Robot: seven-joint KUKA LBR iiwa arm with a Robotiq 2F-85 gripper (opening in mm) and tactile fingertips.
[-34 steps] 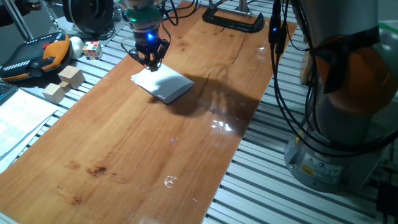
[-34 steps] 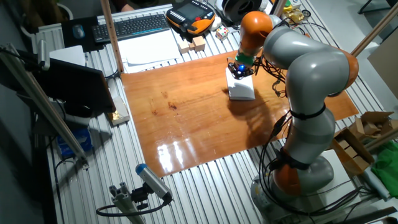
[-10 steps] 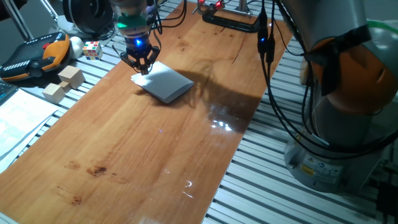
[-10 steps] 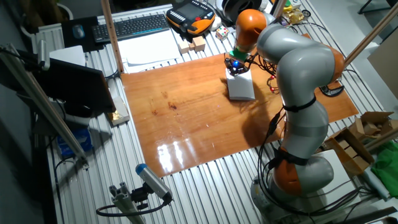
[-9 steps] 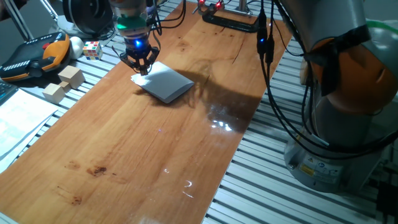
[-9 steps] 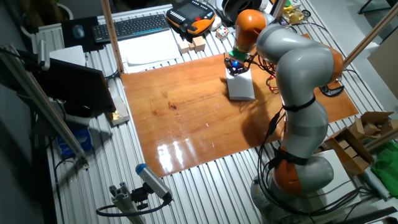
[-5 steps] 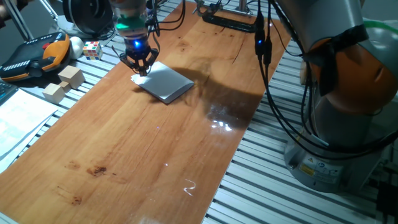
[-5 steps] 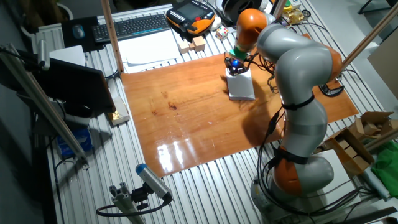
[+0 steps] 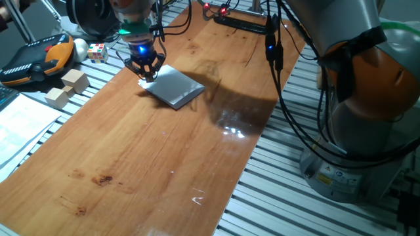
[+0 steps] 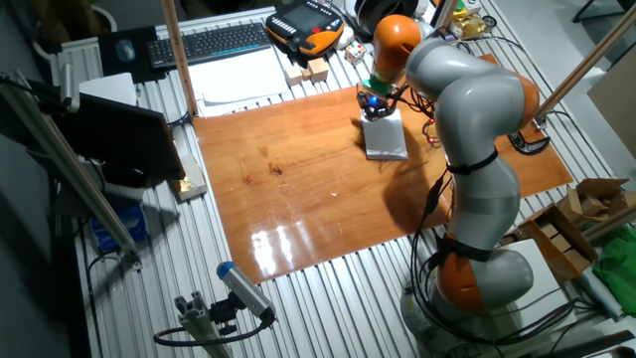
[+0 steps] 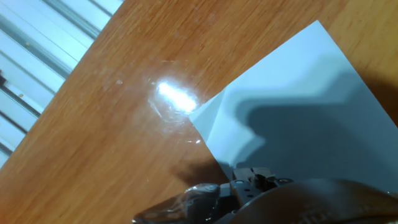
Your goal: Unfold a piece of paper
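Folded white rectangular piece of paper [image 9: 174, 87] lies on the brown wooden board [image 9: 144, 151]; tan wooden blocks [image 9: 67, 86] close together; gripper [image 9: 145, 68] at its corner, finger spread not discernible.

light: i see even, bright overhead light in both fixed views.
glare: white patches on the table [image 9: 231, 131] varnish.
shadows: arm's soft shadow crosses the piece of paper [image 11: 298, 118].
focus: hand view blurs at its bottom edge.
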